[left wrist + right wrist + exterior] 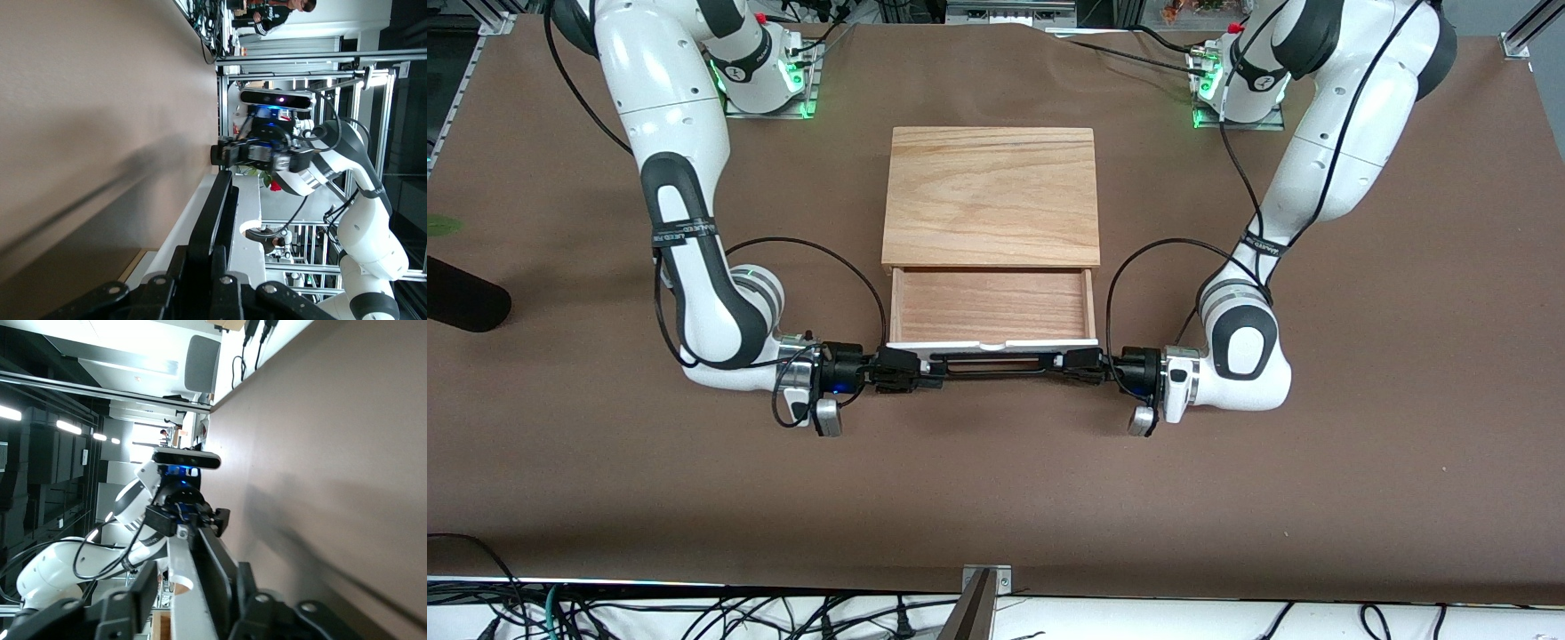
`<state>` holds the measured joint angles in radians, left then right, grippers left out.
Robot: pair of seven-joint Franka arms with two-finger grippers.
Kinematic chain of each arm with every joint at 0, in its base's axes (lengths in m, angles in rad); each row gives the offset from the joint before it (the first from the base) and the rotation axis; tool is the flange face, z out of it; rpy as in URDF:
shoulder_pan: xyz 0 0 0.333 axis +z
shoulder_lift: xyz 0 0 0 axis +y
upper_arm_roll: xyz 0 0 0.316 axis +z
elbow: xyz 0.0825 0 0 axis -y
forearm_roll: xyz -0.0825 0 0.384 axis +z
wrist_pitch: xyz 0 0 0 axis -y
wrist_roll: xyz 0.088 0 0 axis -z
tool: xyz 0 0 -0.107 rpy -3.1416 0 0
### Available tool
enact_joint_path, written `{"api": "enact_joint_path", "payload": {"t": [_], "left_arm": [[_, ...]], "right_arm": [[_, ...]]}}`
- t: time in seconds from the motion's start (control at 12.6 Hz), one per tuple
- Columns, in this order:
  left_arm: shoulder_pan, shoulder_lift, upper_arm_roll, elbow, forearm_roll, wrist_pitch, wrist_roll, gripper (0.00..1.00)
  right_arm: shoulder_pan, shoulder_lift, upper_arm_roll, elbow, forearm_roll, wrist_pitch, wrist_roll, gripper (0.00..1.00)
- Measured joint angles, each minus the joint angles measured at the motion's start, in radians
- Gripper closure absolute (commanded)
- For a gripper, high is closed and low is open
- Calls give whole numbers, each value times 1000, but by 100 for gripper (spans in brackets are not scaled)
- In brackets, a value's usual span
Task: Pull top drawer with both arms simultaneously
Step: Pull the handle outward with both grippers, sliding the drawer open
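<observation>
The top drawer [991,307] stands pulled out of the oak cabinet [991,196], its wood bottom showing. Its white front panel [250,200] carries a thin black wire handle [996,363]. My left gripper [1080,363] is shut on the handle's end toward the left arm's end of the table; in the left wrist view the gripper [213,257] clamps the bar [217,207]. At the handle's other end my right gripper [898,369] is open. In the right wrist view its fingers [137,597] stand apart, straddling the front panel and handle [217,560].
Brown table cover all round. A black rounded object [463,307] lies at the table edge toward the right arm's end. Cables and a camera mount [978,604] run along the edge nearest the front camera.
</observation>
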<state>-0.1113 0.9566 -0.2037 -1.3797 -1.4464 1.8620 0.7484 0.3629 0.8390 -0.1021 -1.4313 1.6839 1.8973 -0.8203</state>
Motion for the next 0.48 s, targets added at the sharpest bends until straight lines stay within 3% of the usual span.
{"api": "enact_joint_path", "payload": {"t": [0.16, 0.32, 0.48], "left_arm": [[-6, 11, 8, 18, 0, 0, -17, 69], [-8, 12, 9, 22, 0, 0, -20, 66], [-11, 13, 9, 22, 0, 1, -22, 48]], "right_arm": [[-2, 0, 0, 7, 0, -1, 2, 0], [-2, 0, 0, 7, 0, -1, 2, 0], [-3, 0, -1, 7, 0, -1, 2, 0]]}}
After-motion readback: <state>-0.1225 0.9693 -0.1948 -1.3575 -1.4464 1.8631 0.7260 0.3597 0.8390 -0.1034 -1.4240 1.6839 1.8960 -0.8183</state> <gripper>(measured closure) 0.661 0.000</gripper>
